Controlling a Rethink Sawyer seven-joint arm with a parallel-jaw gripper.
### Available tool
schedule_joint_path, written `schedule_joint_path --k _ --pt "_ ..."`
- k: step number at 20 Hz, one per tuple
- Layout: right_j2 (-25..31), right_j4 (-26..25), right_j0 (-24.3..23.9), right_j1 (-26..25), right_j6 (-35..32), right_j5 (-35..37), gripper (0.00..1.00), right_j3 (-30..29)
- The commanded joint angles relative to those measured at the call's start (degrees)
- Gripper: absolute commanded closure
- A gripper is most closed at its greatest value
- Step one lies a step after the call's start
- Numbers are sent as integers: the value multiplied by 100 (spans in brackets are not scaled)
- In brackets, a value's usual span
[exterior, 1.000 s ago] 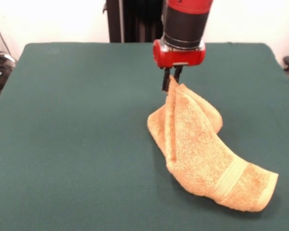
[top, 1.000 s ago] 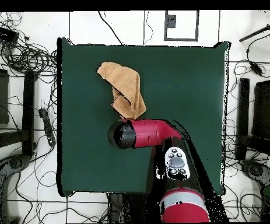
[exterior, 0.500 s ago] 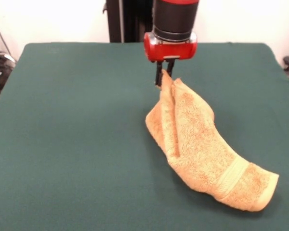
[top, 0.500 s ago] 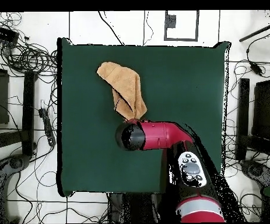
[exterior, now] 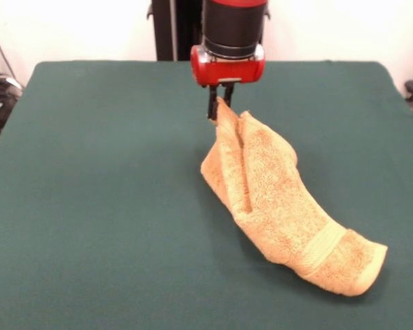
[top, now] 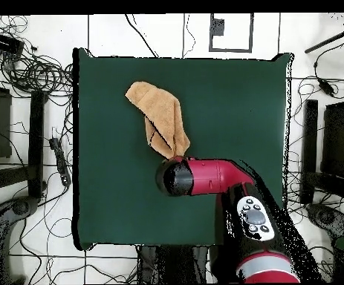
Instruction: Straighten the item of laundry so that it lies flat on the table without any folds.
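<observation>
The golden-orange towel [exterior: 275, 199] lies folded on the green table [exterior: 96, 192], one end lifted. My gripper [exterior: 219, 110] is shut on the towel's top corner and holds it above the table, just right of centre in the front view. The lower end with a woven band [exterior: 323, 249] rests on the table near the front edge. In the overhead view the towel [top: 160, 115] stretches from upper left down to the red arm's wrist [top: 176, 177], which hides the gripper. No care tag shows.
The arm's pedestal [exterior: 175, 31] stands behind the table's far edge. Cables and stands [top: 26, 74] surround the table on the floor. Green table surface [top: 234, 104] spreads on all sides of the towel.
My gripper has moved left in the front view with the towel's corner, dragging the whole towel with it. In the overhead view the wrist moved right and down.
</observation>
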State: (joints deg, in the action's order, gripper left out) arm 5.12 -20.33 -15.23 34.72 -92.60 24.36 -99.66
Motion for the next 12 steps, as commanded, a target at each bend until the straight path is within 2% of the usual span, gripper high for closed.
schedule_joint_path --k 1,12 --pt "727 -358 -101 -138 385 296 100 -521" --pt "939 -608 -434 -88 491 393 100 -605"
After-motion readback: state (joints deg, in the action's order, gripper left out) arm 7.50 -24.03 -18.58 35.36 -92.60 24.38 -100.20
